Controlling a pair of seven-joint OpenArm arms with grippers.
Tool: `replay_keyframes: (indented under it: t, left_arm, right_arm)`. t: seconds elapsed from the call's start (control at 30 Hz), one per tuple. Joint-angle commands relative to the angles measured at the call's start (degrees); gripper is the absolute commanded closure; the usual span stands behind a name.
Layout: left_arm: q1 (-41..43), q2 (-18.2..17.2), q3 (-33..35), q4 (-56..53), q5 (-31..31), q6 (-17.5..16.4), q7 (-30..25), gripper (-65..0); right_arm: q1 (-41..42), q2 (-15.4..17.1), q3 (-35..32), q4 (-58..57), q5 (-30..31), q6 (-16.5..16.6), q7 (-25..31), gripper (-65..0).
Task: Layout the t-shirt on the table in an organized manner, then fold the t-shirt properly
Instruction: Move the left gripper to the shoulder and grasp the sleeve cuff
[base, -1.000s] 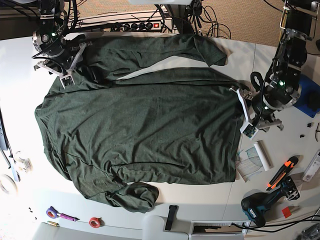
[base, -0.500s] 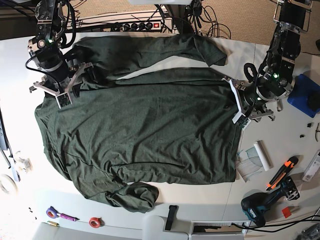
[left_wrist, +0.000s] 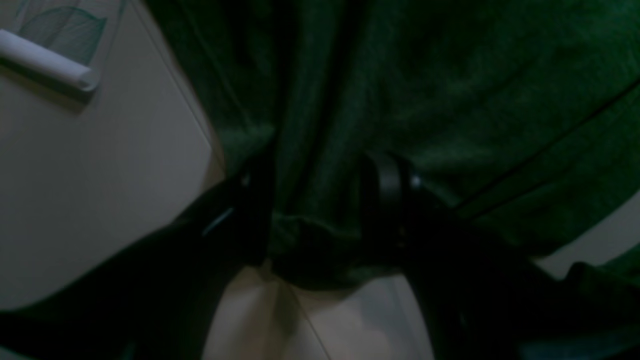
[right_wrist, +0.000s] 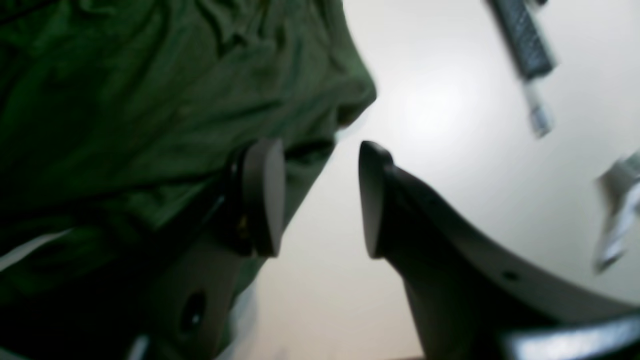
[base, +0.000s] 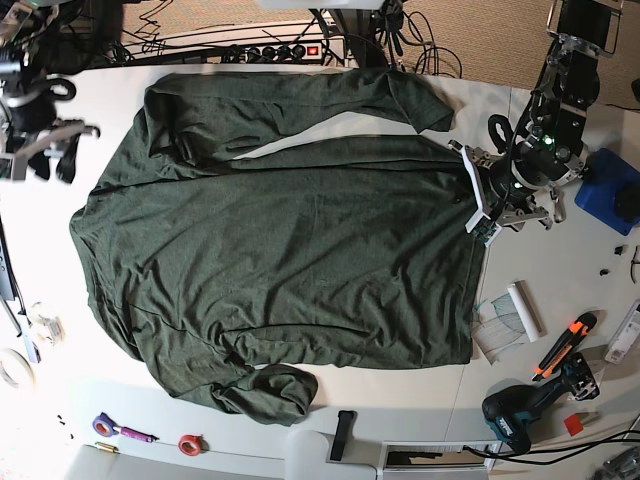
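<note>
The dark green t-shirt (base: 280, 250) lies spread across the white table (base: 570, 270), with a folded strip along its top and a bunched corner (base: 270, 392) at the bottom. My left gripper (base: 478, 205) sits at the shirt's right edge. In the left wrist view it (left_wrist: 322, 200) is open, both fingers (left_wrist: 390, 195) straddling a ridge of the shirt's hem (left_wrist: 320, 235). My right gripper (base: 45, 160) hangs off the shirt's upper left. It (right_wrist: 320, 195) is open with bare table between the pads, and the shirt's edge (right_wrist: 350, 95) lies just beside its left finger (right_wrist: 265, 195).
Right of the shirt lie a paper roll (base: 525, 305), an orange cutter (base: 565, 342), a cordless drill (base: 520, 412) and a blue box (base: 605, 190). A power strip (base: 290, 50) and cables run along the back. Tape rolls (base: 190, 443) sit at the front left.
My right gripper left the shirt's upper-left shoulder and moved out left over bare table. My left gripper slid slightly up along the right edge onto the hem.
</note>
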Motion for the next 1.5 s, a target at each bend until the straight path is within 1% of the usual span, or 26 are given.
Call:
replay_keyframes:
  t: [0.0, 0.1, 0.13, 0.2, 0.23, 0.27, 0.4, 0.47, 0.53, 0.6, 0.73, 0.97, 1.07, 1.13, 1.2, 1.27, 1.37, 1.47]
  left_arm:
    - [-0.8, -0.5, -0.3, 1.0, -0.2, 0.0, -1.1, -28.4]
    - [-0.8, -0.5, -0.3, 1.0, -0.2, 0.0, -1.0, -28.4]
    - [-0.8, -0.5, -0.3, 1.0, -0.1, 0.0, -1.0, -28.4]
    - [-0.8, -0.5, -0.3, 1.0, -0.1, 0.0, -0.9, -28.4]
    - [-0.8, -0.5, -0.3, 1.0, -0.1, 0.0, -0.9, -28.4]
    - [-0.8, -0.5, -0.3, 1.0, -0.1, 0.0, -0.9, -28.4]
    - [-0.8, -0.5, -0.3, 1.0, -0.2, 0.0, -1.0, -28.4]
    - [-0.8, -0.5, -0.3, 1.0, -0.2, -0.1, -1.1, -28.4]
    - [-0.8, -0.5, -0.3, 1.0, -0.2, 0.0, -1.1, -28.4]
    - [-0.8, -0.5, -0.3, 1.0, -0.2, 0.0, -1.1, -28.4]
    - [-0.8, -0.5, -0.3, 1.0, -0.2, -0.1, -1.2, -28.4]
    - [-0.8, -0.5, -0.3, 1.0, -0.2, -0.1, -1.5, -28.4]
    - [-0.8, -0.5, -0.3, 1.0, -0.2, -0.1, -1.5, -28.4]
    - [-1.0, -0.5, -0.3, 1.0, -0.2, -0.2, -1.5, -28.4]
    - [-1.2, -0.5, -0.3, 1.0, -0.2, -1.1, -1.5, -28.4]
    - [-1.3, -0.5, -0.3, 1.0, -0.2, -1.3, -1.5, -28.4]
    - [-1.2, -0.5, -0.3, 1.0, -0.2, -1.3, -1.5, -28.4]
    - [-1.3, -0.5, -0.3, 1.0, -0.2, -1.3, -1.5, -28.4]
  right_arm:
    - [-0.6, -0.6, 0.8, 0.9, 1.4, 0.7, 1.0, -24.7]
    - [-1.9, -4.4, 0.9, 0.9, 2.2, 1.6, 0.5, -24.8]
    - [-2.1, -5.3, 0.9, 0.9, 2.2, 2.1, 0.1, -25.9]
    - [-2.3, -6.4, 0.9, 0.9, 2.3, 3.1, -2.0, -32.1]
    - [-2.3, -6.5, 0.9, 0.9, 2.4, 3.7, -3.6, -34.3]
    - [-2.4, -6.5, 0.9, 0.9, 2.4, 3.7, -5.1, -34.8]
    - [-3.9, -6.5, 0.9, -2.6, 4.0, 4.2, -5.6, -34.8]
    - [-4.6, -6.5, 0.9, -6.2, 4.7, 5.7, -5.5, -34.8]
    - [-4.7, -6.5, 0.9, -9.6, 6.2, 8.2, -5.3, -34.8]
    - [-4.7, -6.5, 0.8, -12.2, 9.3, 10.0, -5.7, -34.8]
    - [-4.7, -6.5, 0.8, -14.5, 16.0, 13.8, -8.5, -34.8]
    - [-4.7, -6.5, 0.8, -14.8, 16.3, 13.9, -9.3, -34.8]
    - [-4.5, -6.5, 0.6, -14.8, 16.2, 13.9, -8.1, -34.8]
    - [-4.2, -6.5, -0.2, -14.8, 15.7, 13.9, -7.9, -34.8]
    - [-4.2, -6.5, -2.0, -14.8, 15.6, 13.9, -8.0, -34.8]
    - [-4.2, -6.5, -4.3, -14.8, 14.2, 13.9, -7.6, -34.8]
    - [-4.2, -6.5, -7.6, -15.2, 8.8, 12.6, -4.5, -34.8]
    - [-4.2, -6.5, -9.9, -16.5, 8.3, 12.5, -4.4, -34.8]
